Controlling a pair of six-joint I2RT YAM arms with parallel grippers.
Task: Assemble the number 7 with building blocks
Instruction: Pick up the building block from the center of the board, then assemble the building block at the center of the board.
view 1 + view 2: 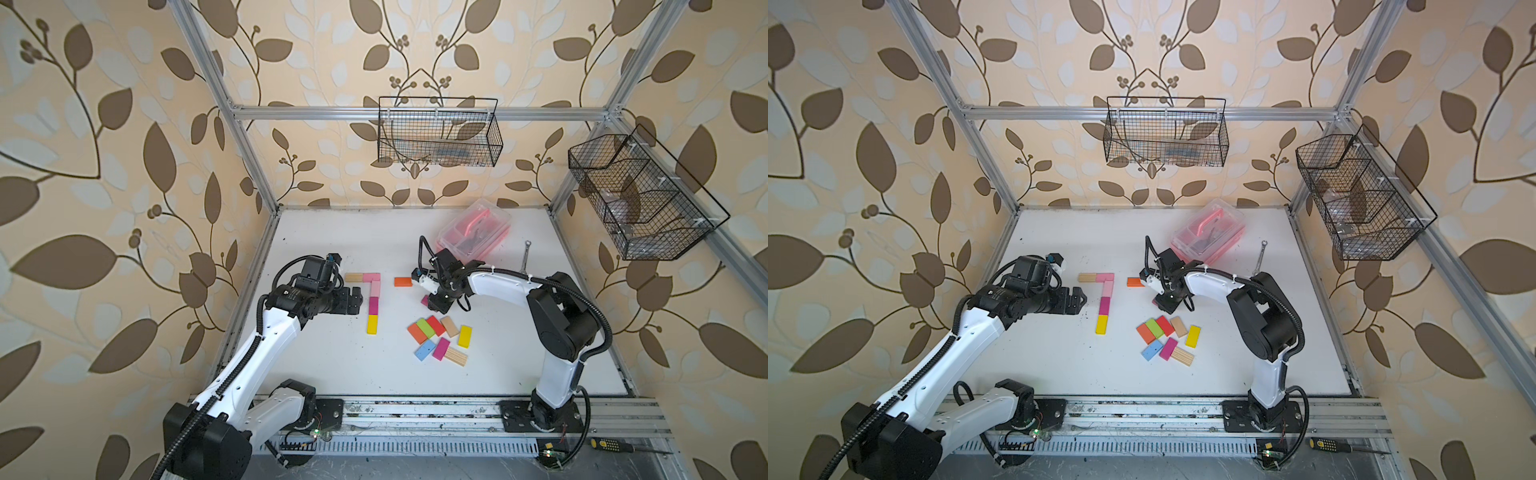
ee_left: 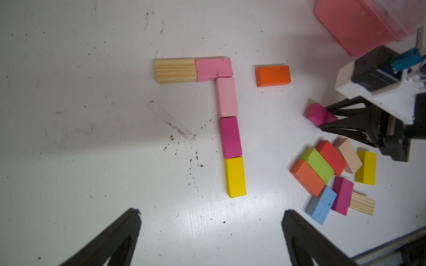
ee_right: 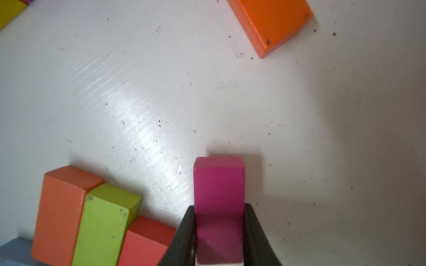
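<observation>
Right gripper (image 3: 219,206): clamped on the magenta block (image 3: 219,182). Left gripper (image 2: 211,211): spread wide, empty, left of the number 7 (image 1: 375,289) in both top views.

Right gripper (image 1: 436,306) is hiding most of the held magenta block (image 1: 424,300) in both top views; the right wrist view's edge is cutting off its gripped end.

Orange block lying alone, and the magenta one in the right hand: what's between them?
Only bare table, per the right wrist view, between the orange block and the magenta block in the right hand.
</observation>
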